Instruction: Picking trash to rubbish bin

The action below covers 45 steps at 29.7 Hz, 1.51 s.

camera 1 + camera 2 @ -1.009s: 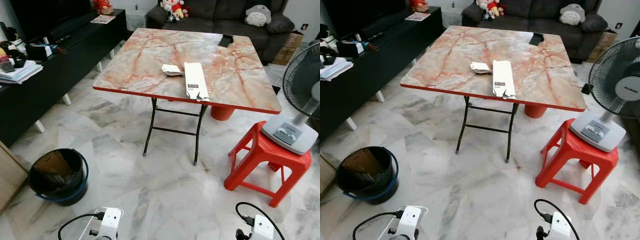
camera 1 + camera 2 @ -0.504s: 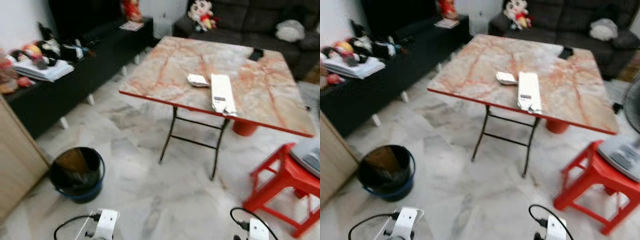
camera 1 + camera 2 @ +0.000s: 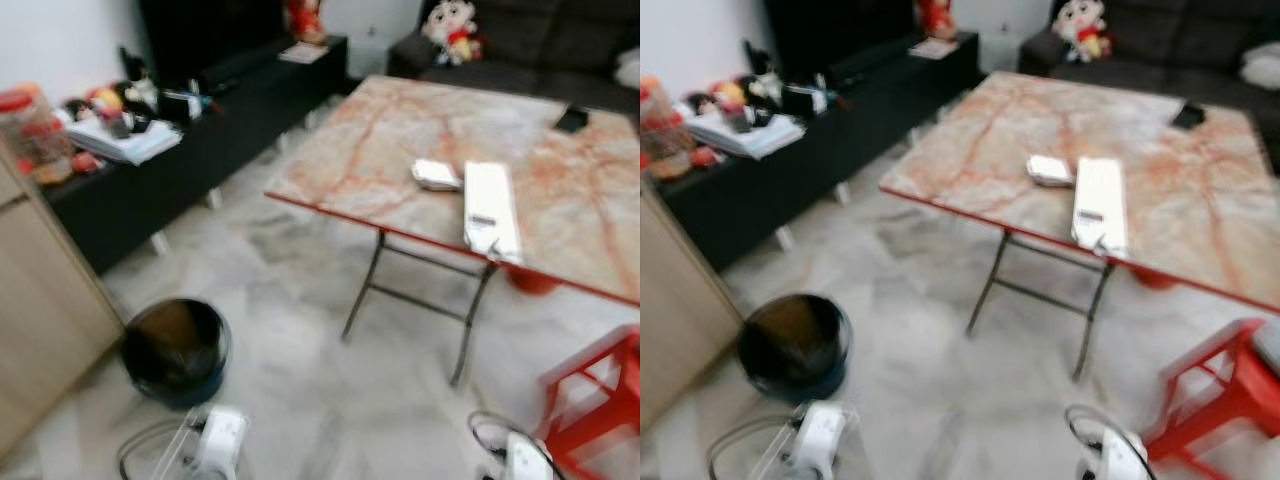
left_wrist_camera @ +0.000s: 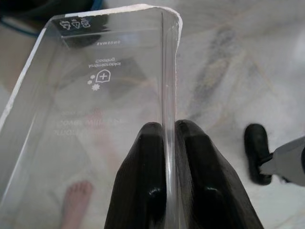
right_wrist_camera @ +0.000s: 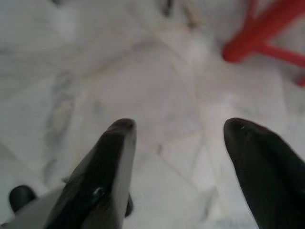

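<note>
Turning left, the camera now brings the black rubbish bin (image 3: pixel 176 350) nearer centre, so the drop is close. Left hand (image 4: pixel 169 131) pinches a clear plastic package (image 4: pixel 102 95) low and near; right hand (image 5: pixel 178 129) hangs wide apart. More trash (image 3: pixel 490 205) waits on the surface (image 3: pixel 380 150).

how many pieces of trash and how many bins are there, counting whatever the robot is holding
Trash on the table: 2, a long white box and a small white packet
Trash in the left end effector: 1, a clear plastic box
Bins: 1, a black bin on the floor
Total: 4
</note>
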Motion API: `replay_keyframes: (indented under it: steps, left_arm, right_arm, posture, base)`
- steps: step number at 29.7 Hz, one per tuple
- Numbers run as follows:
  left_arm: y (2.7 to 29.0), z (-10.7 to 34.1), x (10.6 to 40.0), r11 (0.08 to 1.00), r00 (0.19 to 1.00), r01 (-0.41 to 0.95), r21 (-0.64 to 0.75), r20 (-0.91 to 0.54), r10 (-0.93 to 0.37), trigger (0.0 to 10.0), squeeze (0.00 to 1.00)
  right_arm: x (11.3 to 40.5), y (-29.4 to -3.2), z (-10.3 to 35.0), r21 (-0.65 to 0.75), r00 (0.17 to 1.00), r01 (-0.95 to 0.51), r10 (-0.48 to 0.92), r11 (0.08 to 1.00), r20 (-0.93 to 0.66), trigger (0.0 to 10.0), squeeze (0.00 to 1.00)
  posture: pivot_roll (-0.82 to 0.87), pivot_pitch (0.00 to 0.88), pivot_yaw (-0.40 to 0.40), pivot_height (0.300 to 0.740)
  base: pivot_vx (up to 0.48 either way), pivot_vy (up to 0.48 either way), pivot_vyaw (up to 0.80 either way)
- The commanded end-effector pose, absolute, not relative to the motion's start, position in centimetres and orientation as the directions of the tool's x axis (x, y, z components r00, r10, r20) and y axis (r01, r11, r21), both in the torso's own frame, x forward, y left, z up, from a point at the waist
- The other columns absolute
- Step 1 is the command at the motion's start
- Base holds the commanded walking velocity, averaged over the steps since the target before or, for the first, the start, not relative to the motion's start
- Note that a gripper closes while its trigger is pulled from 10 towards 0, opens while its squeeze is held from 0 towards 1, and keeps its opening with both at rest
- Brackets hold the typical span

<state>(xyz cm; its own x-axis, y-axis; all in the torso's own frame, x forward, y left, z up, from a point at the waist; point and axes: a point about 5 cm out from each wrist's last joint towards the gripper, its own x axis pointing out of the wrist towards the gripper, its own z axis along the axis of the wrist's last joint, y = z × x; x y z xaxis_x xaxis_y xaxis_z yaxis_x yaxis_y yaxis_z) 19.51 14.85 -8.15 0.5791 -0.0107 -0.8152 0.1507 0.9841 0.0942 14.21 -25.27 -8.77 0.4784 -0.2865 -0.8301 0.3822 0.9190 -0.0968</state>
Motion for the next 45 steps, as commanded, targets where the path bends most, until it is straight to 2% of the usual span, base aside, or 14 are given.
replay_keyframes:
  steps: [1,5,25,37,45]
  left_arm:
    - [16.32,-8.32,19.1,0.984,0.563,0.127,0.126,-0.826,0.033,10.0,0.0]
    - [16.39,-8.32,19.11,0.984,0.563,0.123,0.127,-0.826,0.036,10.0,0.0]
    - [16.45,-8.27,19.2,0.986,0.564,0.11,0.125,-0.825,0.042,10.0,0.0]
    - [16.49,-8.25,19.24,0.987,0.565,0.107,0.124,-0.824,0.042,10.0,0.0]
    - [16.3,-8.25,19.26,0.987,0.565,0.107,0.12,-0.824,0.039,10.0,0.0]
  right_arm:
    - [15.47,-24.49,-8.49,-0.07,0.511,0.373,-0.268,0.925,-0.817,10.0,0.0]
    - [15.39,-24.51,-8.52,-0.078,0.509,0.372,-0.273,0.925,-0.817,10.0,0.0]
    - [15.64,-24.41,-8.44,-0.095,0.514,0.348,-0.275,0.932,-0.812,10.0,0.0]
    - [15.52,-24.15,-8.57,-0.104,0.508,0.323,-0.265,0.941,-0.819,10.0,0.0]
    - [15.59,-24.11,-8.56,-0.117,0.51,0.294,-0.26,0.948,-0.82,10.0,0.0]
  posture:
    - [-0.08,0.021,-0.058,0.74]
    - [-0.08,0.024,-0.058,0.74]
    - [-0.07,0.034,-0.061,0.74]
    - [-0.07,0.038,-0.064,0.74]
    - [-0.07,0.037,-0.062,0.74]
  base:
    - [0.3,0.0,0.8]
    - [0.298,0.0,0.72]
    - [0.295,0.0,0.12]
    - [0.287,0.0,0.77]
    - [0.28,0.0,0.0]
